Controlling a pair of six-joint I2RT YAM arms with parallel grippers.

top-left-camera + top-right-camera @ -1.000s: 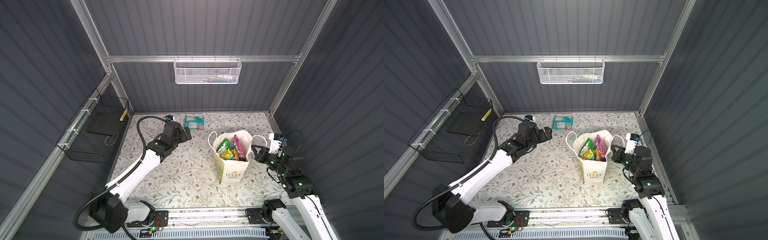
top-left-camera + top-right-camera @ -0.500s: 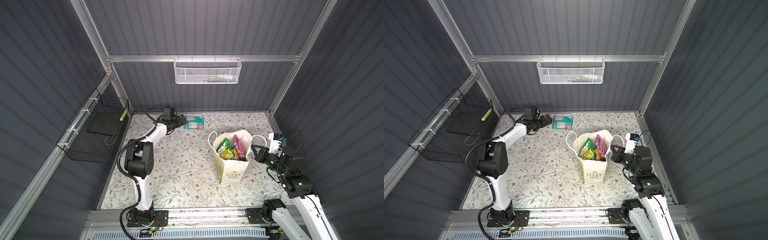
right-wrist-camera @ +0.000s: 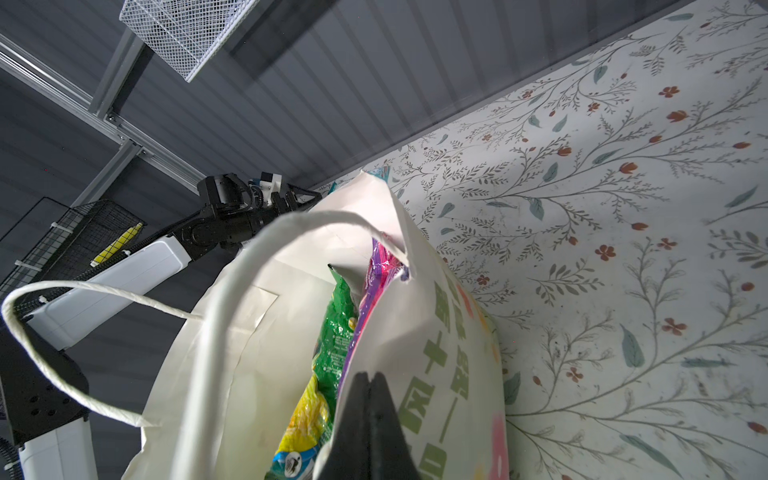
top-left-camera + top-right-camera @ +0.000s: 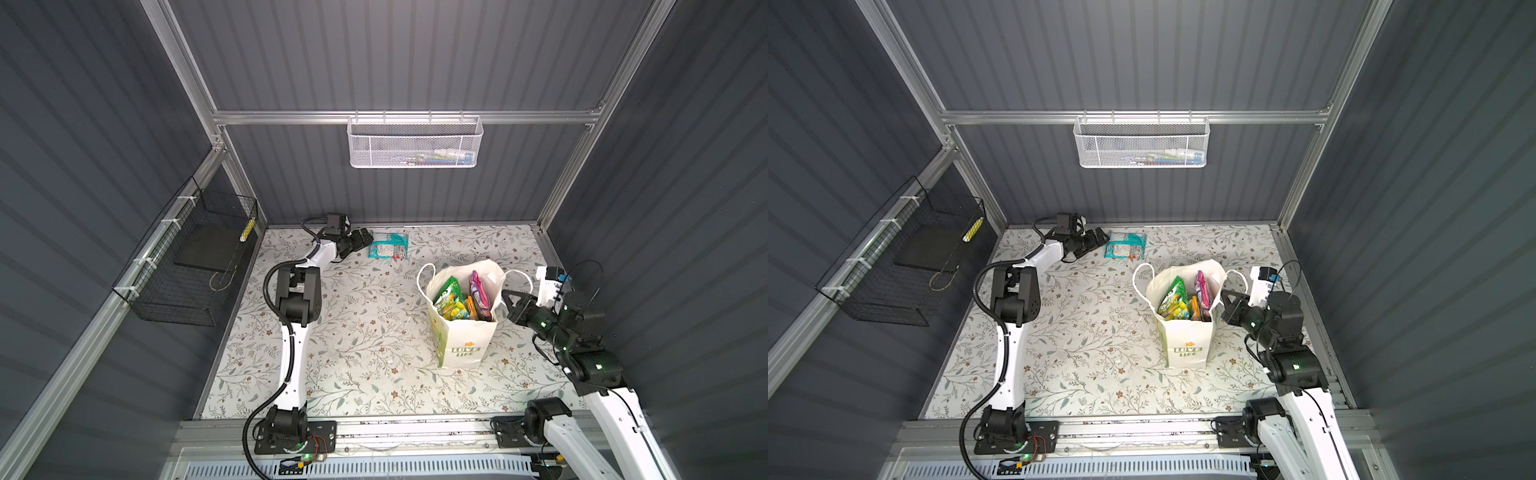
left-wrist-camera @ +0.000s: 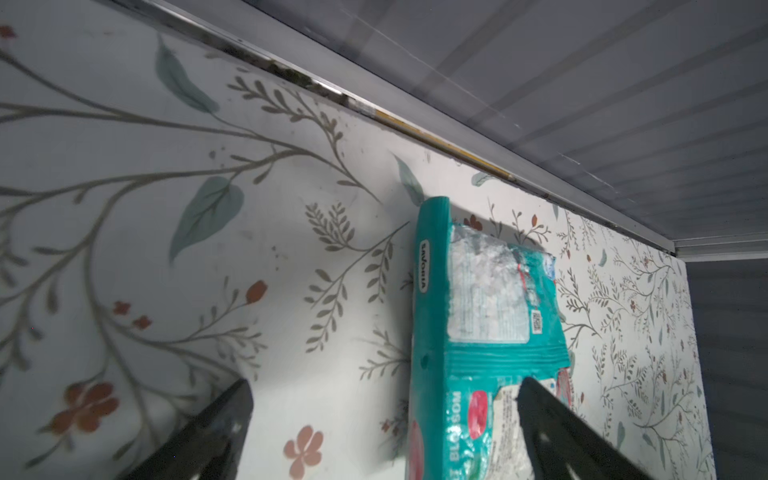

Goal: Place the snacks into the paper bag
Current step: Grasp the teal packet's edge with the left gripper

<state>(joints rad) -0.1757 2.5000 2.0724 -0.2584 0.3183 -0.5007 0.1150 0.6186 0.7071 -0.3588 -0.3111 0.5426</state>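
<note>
Bright, even light on the tabletop [image 4: 365,340]; wrist views dimmer, shadowed, perhaps blurred near edges.

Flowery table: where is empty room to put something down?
Bare: the wide middle of the flowered tabletop, between the white left arm and the cream-white paper bag. Crowded: the back by the teal plastic snack packet, and between bag and right arm.
</note>
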